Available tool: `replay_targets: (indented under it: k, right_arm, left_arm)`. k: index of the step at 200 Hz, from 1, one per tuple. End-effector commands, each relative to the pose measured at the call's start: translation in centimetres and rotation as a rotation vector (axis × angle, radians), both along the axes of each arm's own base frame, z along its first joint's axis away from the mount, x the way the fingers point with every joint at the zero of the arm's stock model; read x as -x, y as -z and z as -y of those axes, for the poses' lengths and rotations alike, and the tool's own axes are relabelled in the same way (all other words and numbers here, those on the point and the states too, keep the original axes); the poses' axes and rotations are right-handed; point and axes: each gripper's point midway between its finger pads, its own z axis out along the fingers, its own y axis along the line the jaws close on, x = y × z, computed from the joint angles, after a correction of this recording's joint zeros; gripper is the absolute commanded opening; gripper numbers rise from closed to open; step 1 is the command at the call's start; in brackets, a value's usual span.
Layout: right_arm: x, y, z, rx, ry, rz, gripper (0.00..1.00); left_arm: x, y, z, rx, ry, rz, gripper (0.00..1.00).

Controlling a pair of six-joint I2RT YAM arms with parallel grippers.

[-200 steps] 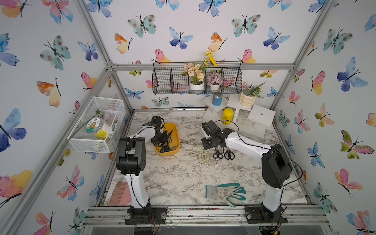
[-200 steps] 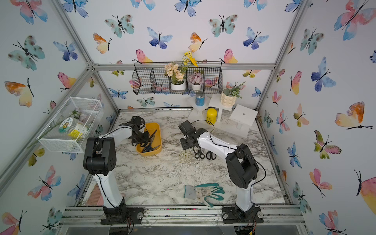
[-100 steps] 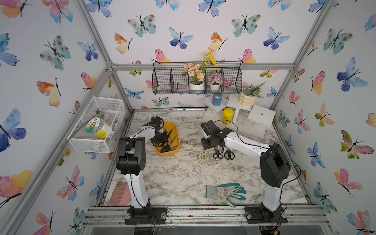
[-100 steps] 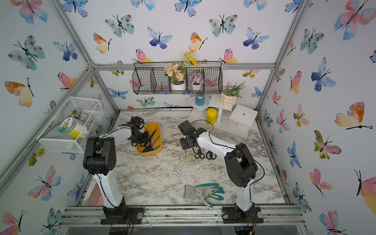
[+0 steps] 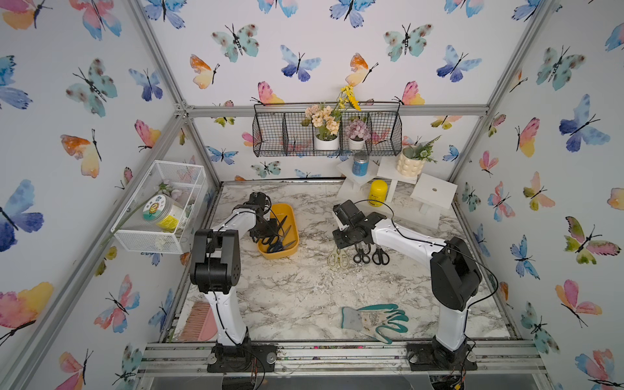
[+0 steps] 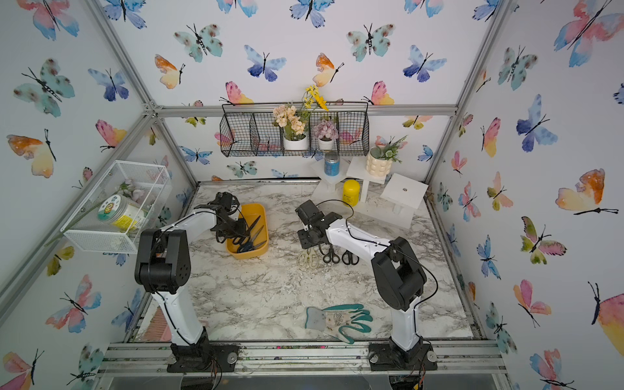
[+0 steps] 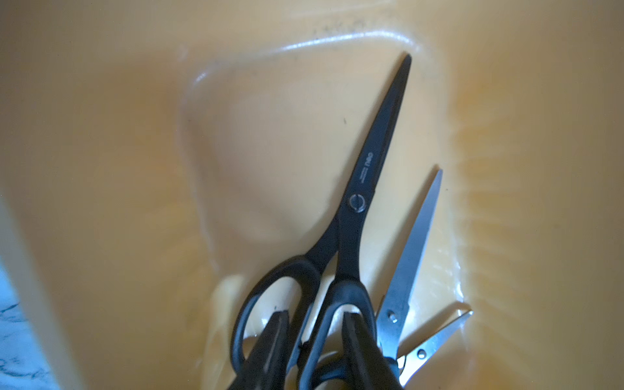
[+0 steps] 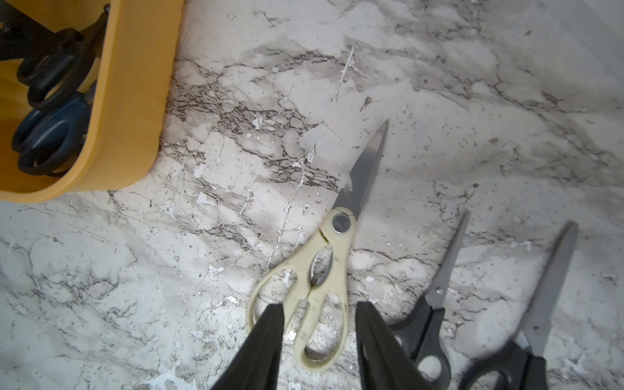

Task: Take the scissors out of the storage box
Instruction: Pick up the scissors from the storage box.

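The storage box, a glossy yellow-orange plastic tub with rounded corners, is placed on the marble-patterned desk. A matte black pair of scissors and two steel-bladed pairs are laid inside it. The left claw is partly spread, its tips set at the black handle rings; whether these are pinched cannot be told. The right claw is held spread over the cream-handled shears, laid on the desk beside two black-handled pairs; nothing is gripped.
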Motion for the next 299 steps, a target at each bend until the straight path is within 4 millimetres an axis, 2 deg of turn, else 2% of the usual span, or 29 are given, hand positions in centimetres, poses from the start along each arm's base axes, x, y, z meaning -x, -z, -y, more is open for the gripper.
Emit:
replay_targets:
  k: [1, 44, 48, 67, 94, 129, 133, 155, 184, 232, 273, 299]
  right_arm:
    - [0.1, 0.0, -0.4, -0.017, 0.0, -0.013, 0.41]
    - [0.0, 0.0, -0.7, -0.011, -0.009, -0.017, 0.41]
    - [-0.1, 0.0, -0.7, -0.01, -0.009, -0.017, 0.41]
    - [-0.1, -0.1, -0.7, -0.008, -0.014, -0.014, 0.4]
    - [-0.2, -0.1, -0.7, 0.0, -0.016, -0.011, 0.41]
    - [-0.2, 0.1, -0.4, 0.014, -0.017, -0.009, 0.41]
    - [-0.1, 0.2, -0.4, 0.016, -0.018, -0.012, 0.41]
    - [-0.1, 0.4, -0.4, 0.014, -0.02, -0.016, 0.41]
    - [0.0, 0.4, -0.6, 0.004, -0.026, -0.022, 0.41]
    - [0.1, 0.4, -0.5, 0.008, -0.032, -0.019, 0.41]
    - [-0.2, -0.1, -0.4, 0.003, -0.032, 0.008, 0.41]
    - [-0.1, -0.1, -0.5, 0.001, -0.037, 0.002, 0.41]
  left_arm:
    - [1.2, 0.6, -0.4, -0.036, 0.039, -0.053, 0.33]
    - [1.9, 2.4, -1.0, -0.07, 0.038, -0.101, 0.34]
    - [2.2, 3.6, -1.1, -0.076, 0.038, -0.131, 0.34]
    - [2.6, 5.0, -0.9, -0.067, 0.04, -0.164, 0.33]
    - [2.2, 5.4, -0.5, -0.035, 0.012, -0.147, 0.24]
    - [0.5, 2.9, -0.7, -0.033, -0.038, -0.052, 0.18]
    - [0.1, 1.4, -0.6, -0.024, -0.041, -0.015, 0.18]
    - [-1.1, -1.8, 0.0, 0.018, -0.059, 0.066, 0.15]
    - [-1.6, -4.7, 1.2, 0.059, -0.068, 0.141, 0.13]
    - [-0.2, -5.9, 2.9, 0.128, -0.038, 0.135, 0.13]
    - [2.7, -8.4, 9.1, 0.205, 0.051, 0.168, 0.13]
    - [3.3, -9.3, 10.4, 0.242, 0.038, 0.179, 0.13]
